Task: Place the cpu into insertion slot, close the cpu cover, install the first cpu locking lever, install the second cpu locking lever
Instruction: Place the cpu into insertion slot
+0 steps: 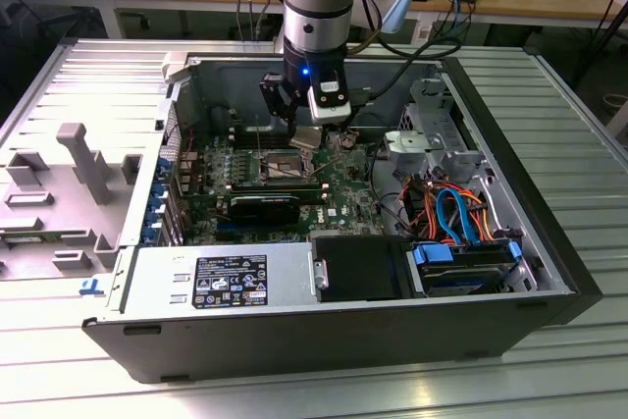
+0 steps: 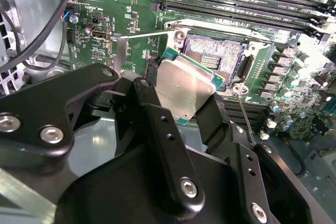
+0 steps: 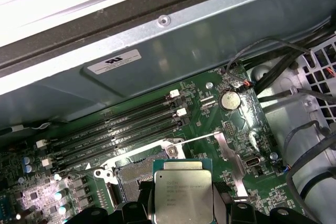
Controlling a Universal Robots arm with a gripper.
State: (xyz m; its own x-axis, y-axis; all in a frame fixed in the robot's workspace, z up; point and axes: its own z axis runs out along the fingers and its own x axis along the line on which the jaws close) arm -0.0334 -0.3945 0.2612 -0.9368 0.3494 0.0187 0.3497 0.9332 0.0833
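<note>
My gripper [image 1: 304, 125] hangs inside the open computer case, shut on the cpu [image 1: 306, 137]. The cpu is a small square chip with a silver top, held tilted by its edges between the black fingers [image 2: 144, 95]. In both wrist views the cpu [image 3: 182, 192] sits just above and to one side of the insertion slot [image 2: 212, 56], apart from it. The slot's dark centre is bare. The cpu cover [image 2: 123, 45], a thin silver frame, stands flipped open beside the slot. A thin locking lever [image 2: 244, 114] sticks up near the slot's corner.
Long black memory slots [image 3: 121, 129] run along one side of the slot. The case wall [image 3: 173, 56] rises just beyond them. Coloured cables [image 1: 456, 208] and a drive bay [image 1: 461, 267] fill the exterior view's right. The grey power supply [image 1: 216, 282] lies at the front.
</note>
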